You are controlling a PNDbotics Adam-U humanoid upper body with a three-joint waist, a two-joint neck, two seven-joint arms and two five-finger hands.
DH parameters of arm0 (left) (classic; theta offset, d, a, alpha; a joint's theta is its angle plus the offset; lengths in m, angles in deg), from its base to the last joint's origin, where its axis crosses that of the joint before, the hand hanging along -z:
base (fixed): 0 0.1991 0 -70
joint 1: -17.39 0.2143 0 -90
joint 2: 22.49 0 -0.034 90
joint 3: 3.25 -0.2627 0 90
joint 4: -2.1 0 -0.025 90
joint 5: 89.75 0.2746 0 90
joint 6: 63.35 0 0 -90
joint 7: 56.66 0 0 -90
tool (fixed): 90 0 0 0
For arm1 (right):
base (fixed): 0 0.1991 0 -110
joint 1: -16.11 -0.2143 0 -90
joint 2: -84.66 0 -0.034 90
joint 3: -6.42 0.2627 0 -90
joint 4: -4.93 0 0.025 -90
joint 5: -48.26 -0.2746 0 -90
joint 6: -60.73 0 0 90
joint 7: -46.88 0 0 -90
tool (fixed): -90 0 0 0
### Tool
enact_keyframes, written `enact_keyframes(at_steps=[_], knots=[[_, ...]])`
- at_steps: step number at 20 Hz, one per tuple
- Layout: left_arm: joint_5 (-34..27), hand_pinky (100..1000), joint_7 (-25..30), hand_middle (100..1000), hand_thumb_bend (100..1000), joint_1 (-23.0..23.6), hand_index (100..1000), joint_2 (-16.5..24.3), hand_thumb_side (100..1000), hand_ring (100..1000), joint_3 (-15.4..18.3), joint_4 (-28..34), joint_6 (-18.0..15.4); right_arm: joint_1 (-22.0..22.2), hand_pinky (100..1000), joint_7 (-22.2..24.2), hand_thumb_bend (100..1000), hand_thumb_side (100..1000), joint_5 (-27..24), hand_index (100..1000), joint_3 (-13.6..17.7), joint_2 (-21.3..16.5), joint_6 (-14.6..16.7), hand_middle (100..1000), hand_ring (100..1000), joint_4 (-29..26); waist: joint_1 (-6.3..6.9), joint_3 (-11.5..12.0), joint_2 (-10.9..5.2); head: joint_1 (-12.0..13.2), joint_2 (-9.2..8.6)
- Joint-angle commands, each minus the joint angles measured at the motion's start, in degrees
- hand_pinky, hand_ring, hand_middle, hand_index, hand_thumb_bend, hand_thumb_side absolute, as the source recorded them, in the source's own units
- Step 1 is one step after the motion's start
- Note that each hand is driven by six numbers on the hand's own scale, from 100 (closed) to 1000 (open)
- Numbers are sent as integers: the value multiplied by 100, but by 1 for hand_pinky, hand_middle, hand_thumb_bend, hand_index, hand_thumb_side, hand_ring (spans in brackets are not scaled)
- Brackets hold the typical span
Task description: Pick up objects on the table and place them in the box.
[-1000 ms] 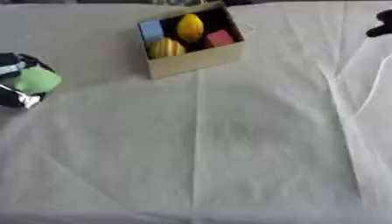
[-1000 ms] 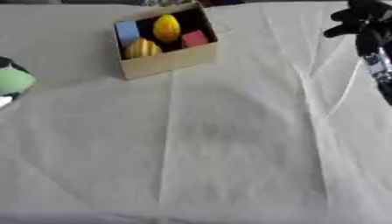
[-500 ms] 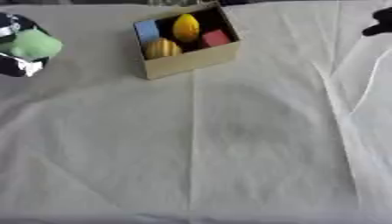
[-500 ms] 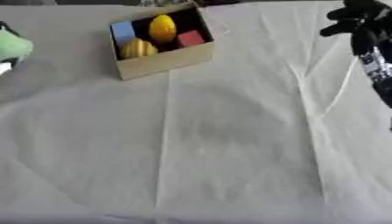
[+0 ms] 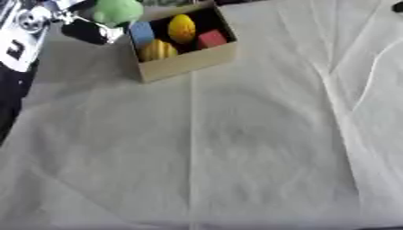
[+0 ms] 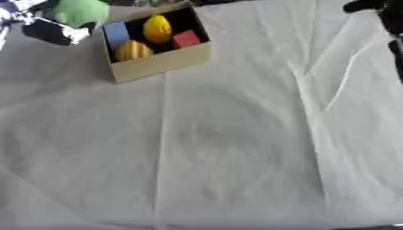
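Note:
A cardboard box (image 5: pixel 187 60) stands at the upper left on the white cloth. It holds a blue block (image 5: pixel 142 33), a yellow fruit (image 5: pixel 182 28), a red cube (image 5: pixel 211 39) and a yellow-orange ball (image 5: pixel 158 49). My left hand (image 5: pixel 82 27) is shut on a round green object (image 5: pixel 118 11), which hangs just at the box's upper left corner. My right hand (image 6: pixel 376 5) shows at the top right edge, dark and blurred, away from the box.
A white wrinkled cloth (image 5: pixel 236 143) covers the table, with long folds running down the right side. My left arm (image 5: pixel 20 40) comes in along the upper left edge.
My left hand has carried the green object rightward and up, from the left edge to the box's upper left corner. The view has shifted a little. The right hand stays at the top right.

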Motion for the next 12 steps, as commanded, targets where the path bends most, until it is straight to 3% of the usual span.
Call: enact_keyframes(at_steps=[1, 7, 12], knots=[[-140, 718, -113, 600, 100, -209, 761, -152, 360, 768, 121, 20, -56, -210, 986, 63, 100, 618, -172, 890, 98, -226, 40, 758, 730, -95, -97, -106, 36, 53, 21], [-391, 738, -237, 609, 100, -356, 775, -289, 383, 779, 296, -98, -85, -649, 984, 188, 100, 619, -374, 889, 64, -289, 91, 758, 731, -95, -21, -486, 294, 203, -15], [-12, 755, -502, 636, 100, -357, 788, -269, 358, 800, 463, -317, -119, -797, 985, 291, 100, 620, -487, 889, 40, -279, 91, 758, 730, -95, 34, -654, 378, 297, -44]])
